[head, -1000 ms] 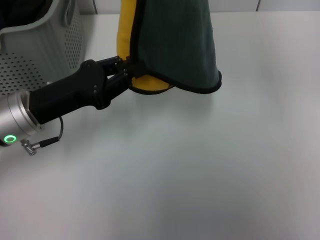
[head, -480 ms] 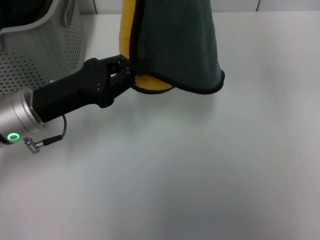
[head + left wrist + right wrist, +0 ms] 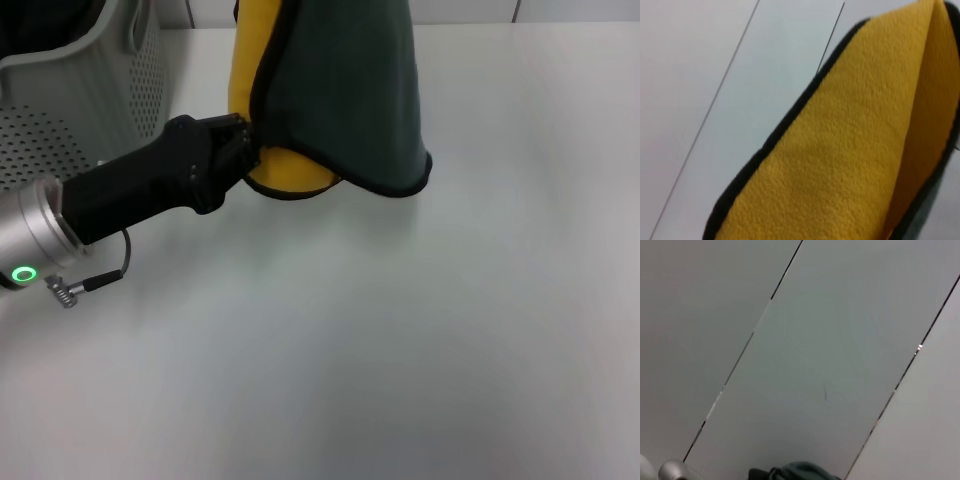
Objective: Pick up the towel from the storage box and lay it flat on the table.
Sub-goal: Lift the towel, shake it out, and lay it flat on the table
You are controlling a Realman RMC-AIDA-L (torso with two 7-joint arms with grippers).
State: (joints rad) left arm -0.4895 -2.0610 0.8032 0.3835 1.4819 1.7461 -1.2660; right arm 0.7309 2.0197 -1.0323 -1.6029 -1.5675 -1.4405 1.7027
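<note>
The towel hangs upright over the table, its top running out of the head view. Its dark green face points right, and the yellow reverse shows along its left and lower edge. My left gripper reaches in from the left and meets the towel's black-edged lower left border, with its tips hidden by the cloth. The left wrist view is about half filled by the yellow side of the towel. My right gripper is out of the head view, shut on bunched green towel. The storage box stands at the far left.
The left arm's silver cuff with a green ring light and a small dangling cable plug lie over the table's left side. White tabletop stretches in front of and to the right of the hanging cloth.
The towel's lower end has swung left and a little down, so its edge now covers the left gripper's tips. The left arm has barely moved.
</note>
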